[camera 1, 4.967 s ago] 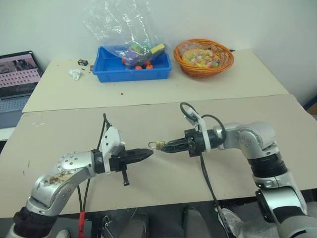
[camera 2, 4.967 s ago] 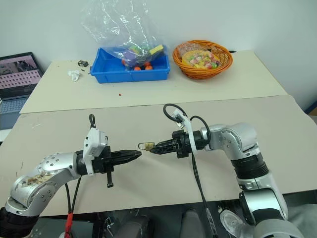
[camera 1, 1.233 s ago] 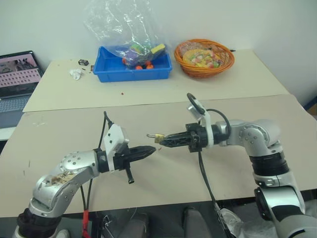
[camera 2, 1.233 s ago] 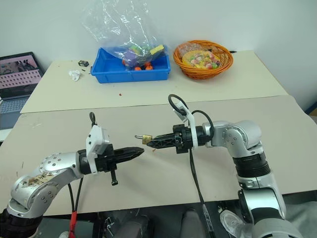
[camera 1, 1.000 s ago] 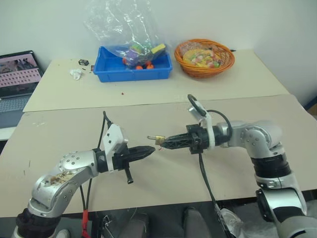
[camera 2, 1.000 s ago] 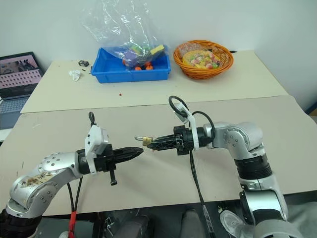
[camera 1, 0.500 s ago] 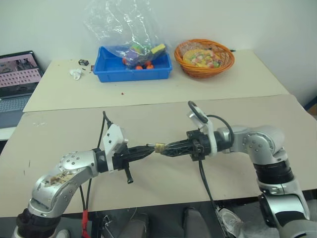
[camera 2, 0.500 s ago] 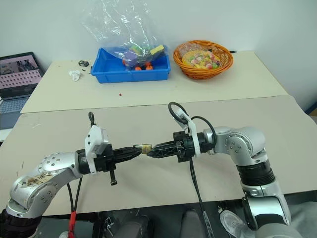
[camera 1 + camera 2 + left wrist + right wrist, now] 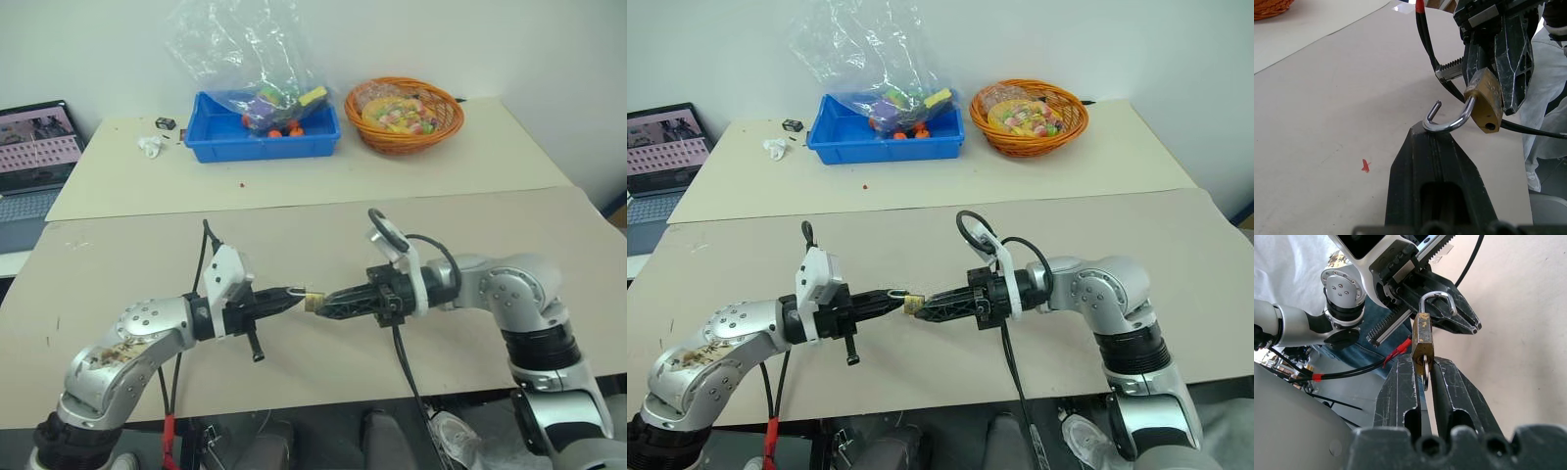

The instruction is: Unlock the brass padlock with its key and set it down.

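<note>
Padlock: one brass padlock (image 9: 1484, 105) held in the air between the two grippers, above the near table (image 9: 441, 225), shackle (image 9: 1448, 119) swung open
Left gripper (image 9: 290, 298): fingers pressed together, tip touching the shackle's curve — whether pinching it, cannot tell
Right gripper (image 9: 1424, 364): fingers close together, pinching a silver ring at the padlock's lower end; padlock body just past the fingertips
Hidden: key itself hard to make out between the right fingers; keyhole end covered
Tables: two — the near one under the arms, a second one (image 9: 470, 147) at 12 o'clock behind it
Blue tray (image 9: 260, 142): one, at 12 o'clock on the far table, small colourful items inside under a clear plastic bag (image 9: 235, 49)
Basket (image 9: 403, 113): one orange wicker, at 1 o'clock, contents too small to name
Laptop (image 9: 34, 162): one, at 10 o'clock, cut off by the frame edge
Small bits: white scrap (image 9: 148, 146) and dark object (image 9: 164, 123) left of the tray; red fleck (image 9: 1365, 166) on the near table
In the way: black cables loop over both wrists
</note>
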You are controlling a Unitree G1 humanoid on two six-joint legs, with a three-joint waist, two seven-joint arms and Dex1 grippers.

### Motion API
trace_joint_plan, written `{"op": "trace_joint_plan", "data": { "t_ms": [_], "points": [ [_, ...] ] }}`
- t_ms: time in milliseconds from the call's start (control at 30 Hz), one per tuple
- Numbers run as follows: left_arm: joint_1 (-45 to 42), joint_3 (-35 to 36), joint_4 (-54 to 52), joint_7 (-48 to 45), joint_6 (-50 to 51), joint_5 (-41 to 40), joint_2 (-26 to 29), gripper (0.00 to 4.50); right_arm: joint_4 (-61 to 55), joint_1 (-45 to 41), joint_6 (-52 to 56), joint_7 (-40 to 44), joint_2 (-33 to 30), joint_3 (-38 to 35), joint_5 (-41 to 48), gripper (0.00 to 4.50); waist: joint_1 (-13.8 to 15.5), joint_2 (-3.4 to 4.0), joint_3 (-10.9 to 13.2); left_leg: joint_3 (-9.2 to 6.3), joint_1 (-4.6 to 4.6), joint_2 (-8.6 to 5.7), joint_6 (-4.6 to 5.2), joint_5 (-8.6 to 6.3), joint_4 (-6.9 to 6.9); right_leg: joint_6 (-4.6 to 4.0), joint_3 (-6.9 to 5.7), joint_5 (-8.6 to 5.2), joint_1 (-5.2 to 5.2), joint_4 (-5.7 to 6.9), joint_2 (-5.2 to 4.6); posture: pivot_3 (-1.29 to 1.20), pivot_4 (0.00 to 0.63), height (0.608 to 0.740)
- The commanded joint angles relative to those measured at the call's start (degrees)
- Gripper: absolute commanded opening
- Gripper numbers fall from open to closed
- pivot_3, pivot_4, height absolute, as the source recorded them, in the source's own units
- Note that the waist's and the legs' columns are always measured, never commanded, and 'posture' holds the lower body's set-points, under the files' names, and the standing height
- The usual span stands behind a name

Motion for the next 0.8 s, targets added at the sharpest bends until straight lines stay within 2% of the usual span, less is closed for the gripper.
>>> {"op": "trace_joint_plan", "data": {
  "t_ms": [33, 300, 667, 800],
  "points": [
    [-0.22, 1.26, -1.65, 0.08, -1.24, -0.32, -0.09, 0.01, -1.13, 0.62, -0.13, 0.55, -0.33, 0.34, 0.49, 0.00, 0.01, 0.00, 0.00, 0.00, 0.00, 0.00, 0.00, 0.00, 0.00, 0.00, 0.00, 0.00, 0.00, 0.00, 0.00, 0.00, 0.150, 0.740],
    [-0.31, 1.40, -1.72, 0.20, -0.92, -0.72, -0.02, 0.01, -0.42, 0.93, -0.94, 0.92, -0.82, 1.05, -0.17, 0.00, 0.01, 0.00, 0.00, 0.00, 0.00, 0.00, 0.00, 0.00, 0.00, 0.00, 0.00, 0.00, 0.00, 0.00, 0.00, 0.00, 0.150, 0.740],
    [0.20, 1.53, -1.45, 0.80, -0.57, -0.48, -0.34, 0.01, 6.06, -5.64, 0.47, 3.77, -2.48, -3.90, 2.65, 0.00, 0.03, 0.00, 0.00, 0.01, 0.00, 0.00, 0.00, 0.00, 0.00, 0.00, 0.00, 0.00, 0.00, -0.01, 0.00, 0.00, 0.150, 0.740],
    [0.28, 1.53, -1.88, 1.28, -0.22, -0.61, -0.53, 0.01, 9.66, -7.81, -0.84, 6.03, -3.73, -2.99, 0.45, 0.00, 0.04, 0.00, 0.00, 0.01, -0.01, 0.00, 0.00, 0.00, 0.00, 0.00, 0.00, 0.00, 0.00, -0.02, 0.00, 0.00, 0.150, 0.740]
  ]
}}
